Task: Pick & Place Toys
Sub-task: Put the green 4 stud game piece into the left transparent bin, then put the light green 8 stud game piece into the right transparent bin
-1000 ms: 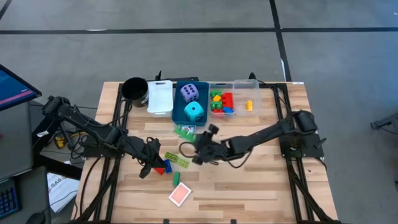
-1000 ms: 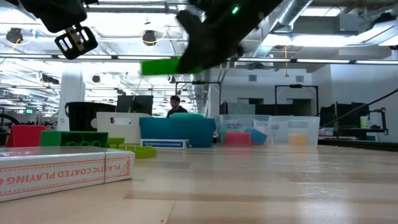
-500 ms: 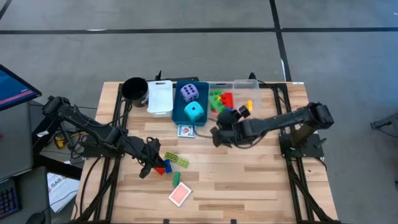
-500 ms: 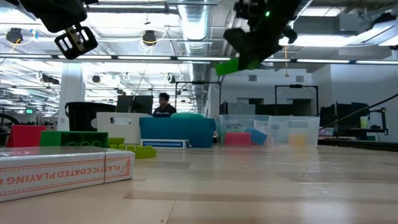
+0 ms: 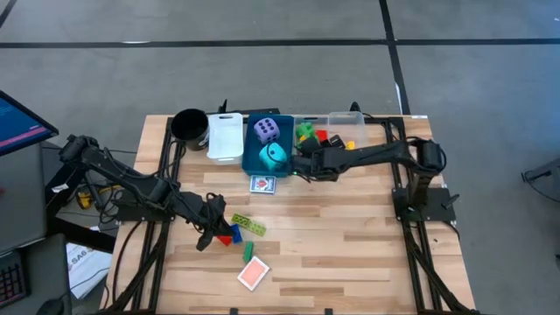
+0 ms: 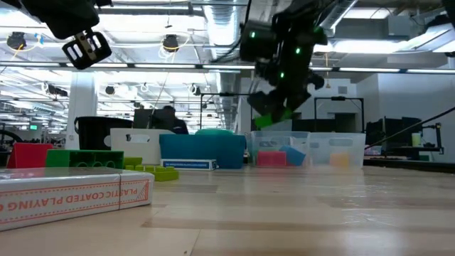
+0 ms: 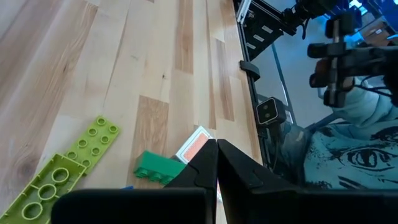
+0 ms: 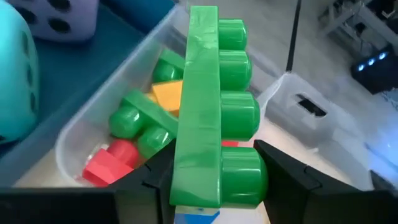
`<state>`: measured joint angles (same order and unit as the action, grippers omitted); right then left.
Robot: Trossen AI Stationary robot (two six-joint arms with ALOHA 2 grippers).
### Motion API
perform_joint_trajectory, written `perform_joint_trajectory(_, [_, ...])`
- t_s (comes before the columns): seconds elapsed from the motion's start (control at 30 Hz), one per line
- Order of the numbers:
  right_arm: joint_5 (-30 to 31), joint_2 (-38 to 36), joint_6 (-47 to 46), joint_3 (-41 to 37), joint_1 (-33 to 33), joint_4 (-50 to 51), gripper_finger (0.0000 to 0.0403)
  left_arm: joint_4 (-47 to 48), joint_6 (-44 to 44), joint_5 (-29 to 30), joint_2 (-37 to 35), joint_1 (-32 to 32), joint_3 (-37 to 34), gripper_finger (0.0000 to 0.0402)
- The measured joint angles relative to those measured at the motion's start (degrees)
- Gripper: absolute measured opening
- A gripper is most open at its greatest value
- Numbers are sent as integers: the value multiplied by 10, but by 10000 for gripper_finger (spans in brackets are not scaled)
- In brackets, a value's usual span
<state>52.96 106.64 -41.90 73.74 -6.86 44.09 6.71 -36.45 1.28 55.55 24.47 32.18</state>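
Observation:
My right gripper (image 5: 300, 164) is shut on a green four-stud brick (image 8: 211, 106), up above the clear bin's left compartment (image 8: 93, 143). That compartment holds green, yellow and red bricks. In the low view the brick (image 6: 274, 117) shows under the gripper (image 6: 284, 64). My left gripper (image 5: 210, 229) is shut and empty above the table's near left part. Beside it lie a lime plate (image 5: 249, 225), red and blue bricks (image 5: 230, 236) and a green brick (image 7: 160, 167). The purple die (image 5: 268, 131) and the cyan die (image 5: 274, 155) sit in the blue bin. My right gripper pinches the green brick at its end nearest the wrist (image 8: 208, 186). One finger (image 8: 152, 186) is on the flat back and the other (image 8: 292, 177) on the studded side. The brick sticks out ahead of the fingers along them. It is tilted and lifted clear above the clear bin.
A black cup (image 5: 188, 125) and a white bin (image 5: 226, 136) stand at the far edge, left of the blue bin (image 5: 252, 162). A playing-card box (image 5: 262, 185) lies before the blue bin. A red-backed card (image 5: 254, 274) box lies near the front edge. The table's right half is bare wood.
My right gripper has carried the green brick from over the table's middle toward the far edge. It turned on the way and now holds the brick over the clear bin's left compartment. The card box it stood above now shows.

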Motion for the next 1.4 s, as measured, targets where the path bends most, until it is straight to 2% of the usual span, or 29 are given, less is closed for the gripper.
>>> perform_joint_trajectory(0.17, [-7,17,-1,0,-7,-18,172,-7,-2,0,0,0,-23,0])
perform_joint_trajectory(0.23, [-7,16,-1,0,-6,-33,221,-8,-10,0,0,0,-30,0])
perform_joint_trajectory(0.37, [-30,-1,-3,0,-4,-50,355,-13,-15,0,0,0,-43,0])
perform_joint_trajectory(0.43, [-37,-7,-13,0,-2,-49,383,-23,-15,0,0,0,-51,0])
perform_joint_trajectory(0.67, [-34,-12,33,0,56,-47,329,-38,31,0,0,0,-58,0])
perform_joint_trajectory(0.9, [-31,-12,1,0,200,-80,321,-64,130,1,0,0,-58,4])
perform_joint_trajectory(1.0, [-6,-12,-25,0,265,-122,321,-94,147,4,0,0,-58,17])
perform_joint_trajectory(1.17, [17,-12,-44,0,342,-210,321,-129,150,4,0,0,-58,64])
perform_joint_trajectory(1.4, [21,-12,15,0,393,-281,322,-182,137,4,0,0,-58,169])
